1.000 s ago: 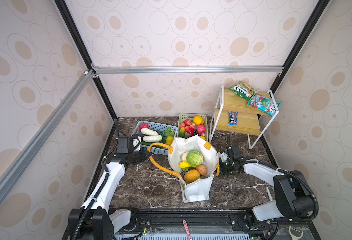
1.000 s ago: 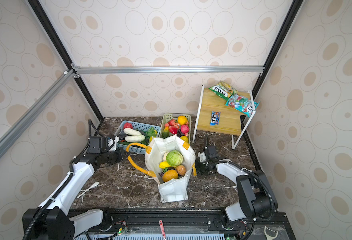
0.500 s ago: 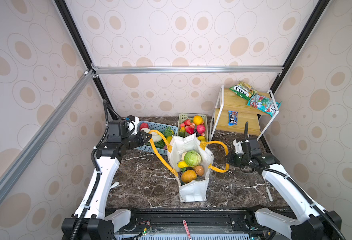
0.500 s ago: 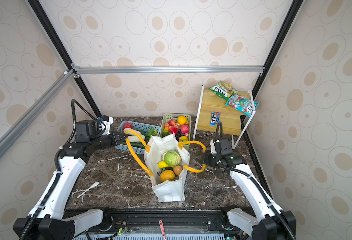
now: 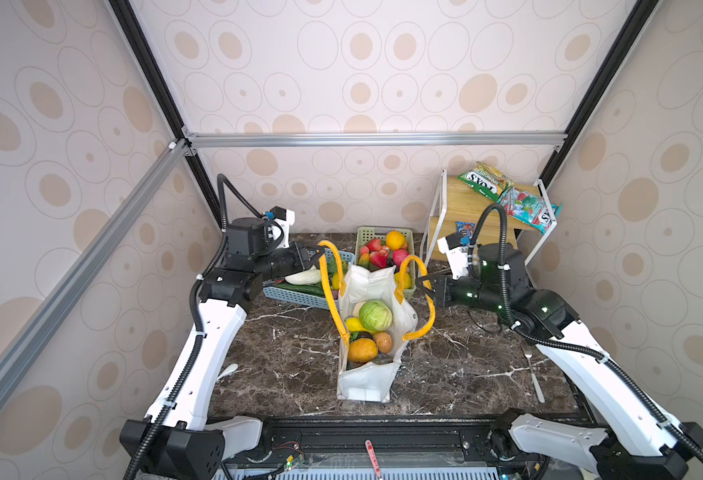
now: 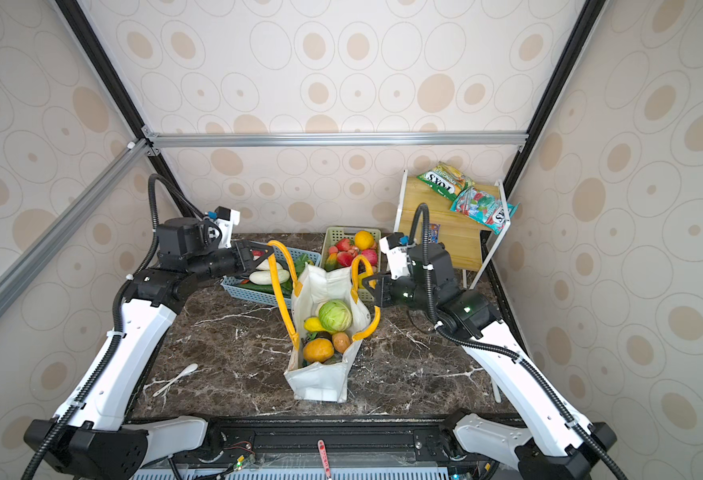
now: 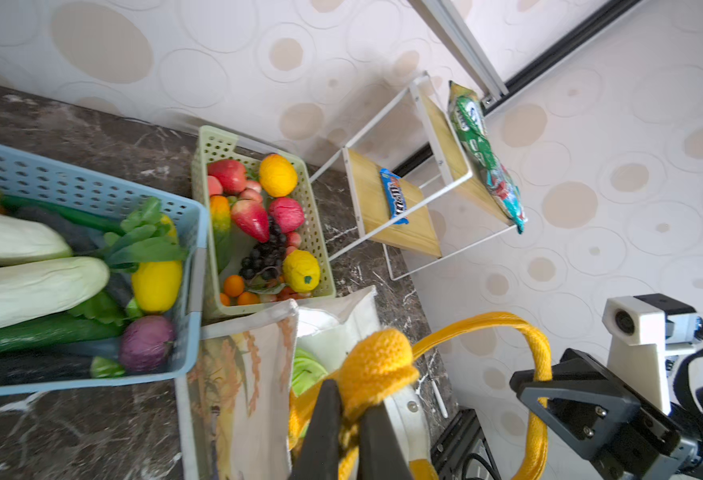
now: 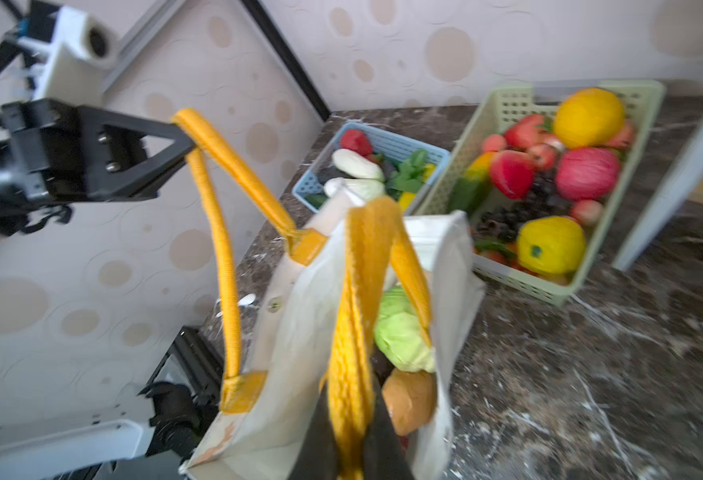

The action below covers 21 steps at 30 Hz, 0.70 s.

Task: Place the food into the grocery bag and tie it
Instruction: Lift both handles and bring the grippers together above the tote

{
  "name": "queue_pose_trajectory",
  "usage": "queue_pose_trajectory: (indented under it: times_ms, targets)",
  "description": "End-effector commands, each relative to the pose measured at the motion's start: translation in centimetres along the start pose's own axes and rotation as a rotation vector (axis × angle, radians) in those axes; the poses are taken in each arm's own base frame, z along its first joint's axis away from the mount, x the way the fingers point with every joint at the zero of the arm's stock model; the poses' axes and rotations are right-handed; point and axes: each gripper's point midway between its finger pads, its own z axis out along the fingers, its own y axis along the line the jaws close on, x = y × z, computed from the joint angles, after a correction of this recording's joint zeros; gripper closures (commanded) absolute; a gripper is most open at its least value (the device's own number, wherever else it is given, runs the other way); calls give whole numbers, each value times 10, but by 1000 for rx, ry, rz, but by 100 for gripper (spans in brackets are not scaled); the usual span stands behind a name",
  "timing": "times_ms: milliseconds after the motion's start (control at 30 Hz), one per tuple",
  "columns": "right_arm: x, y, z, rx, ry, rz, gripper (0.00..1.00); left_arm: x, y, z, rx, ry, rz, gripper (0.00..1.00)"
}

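As left end effector [image 5: 317, 251] and right end effector [image 5: 422, 280] clamp handles [image 5: 328, 286], bag [image 5: 366, 376] stands between.

one bag [image 5: 365, 382], two handles [image 5: 328, 286] [image 5: 428, 320], two baskets [image 5: 291, 296] [image 5: 365, 231], three snack packets [image 5: 485, 183] [image 5: 528, 208] [image 5: 464, 228], one spoon [image 5: 229, 368], one fork [image 5: 533, 372].

In both top views, at the upper right of the frame, a green snack packet [image 5: 485, 181] on the wooden shelf [image 5: 460, 203] carries white letters reading "FOX'S", seen upside down. The smaller print beside them is too fine to read. The teal and red packet [image 5: 526, 208] touching it shows part of the same word. In the left wrist view, right of centre, a small blue packet [image 7: 395, 201] bears blurred lettering resembling "m&m's".
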Motion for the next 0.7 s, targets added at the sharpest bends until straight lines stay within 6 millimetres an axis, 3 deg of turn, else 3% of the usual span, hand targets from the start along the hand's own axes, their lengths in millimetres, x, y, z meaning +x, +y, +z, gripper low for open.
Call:
queue_pose_trajectory:
  times_ms: [0, 200, 333, 533, 667]
  targets:
    - [-9, 45, 16, -151, -4, -124, 93, -23, -50, -3, 86, -91, 55, 89]
    - [8, 82, 56, -294, 44, -170, 95, -2, -66, 15, 69, -52, 44, 87]
    - [17, 102, 73, -381, 71, -199, 96, -4, -67, 18, 40, -74, 13, 83]
    - [13, 90, 100, -314, 36, -172, 95, -5, -84, 10, 58, -90, -1, 80]
    - [9, 77, 111, -257, -20, -175, 93, 7, -78, 15, 56, -70, -26, 81]
